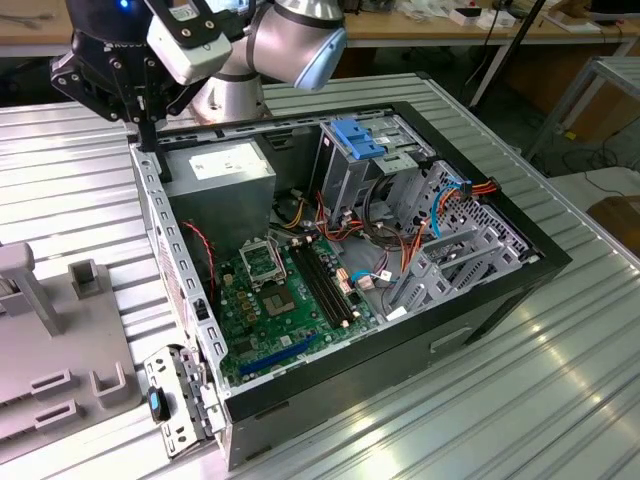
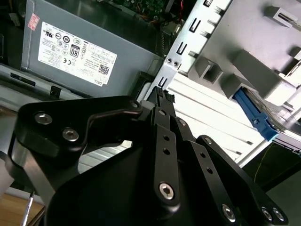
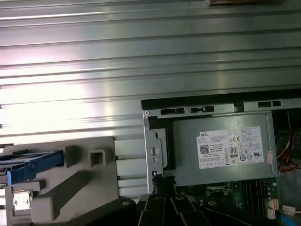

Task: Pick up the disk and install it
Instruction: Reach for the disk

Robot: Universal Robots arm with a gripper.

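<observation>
Black multi-link gripper (image 2: 161, 95) hangs empty, fingers together, over the corner of the open grey metal computer case (image 1: 160, 230); the dark grey disk in its bright blue caddy rail (image 3: 34, 165) sits on the grey plastic fixture (image 3: 84, 188) beside the case, apart from the gripper; pick-up not yet begun, I judge; a grasp calls for parted fingers squared to the rail.

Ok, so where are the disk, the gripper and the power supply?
Disk (image 3: 36, 165): first wrist view, on its blue rail.
Gripper (image 2: 162, 97): second wrist view, at its closed fingertips.
Power supply (image 1: 225, 195): exterior view, on its grey casing.
</observation>
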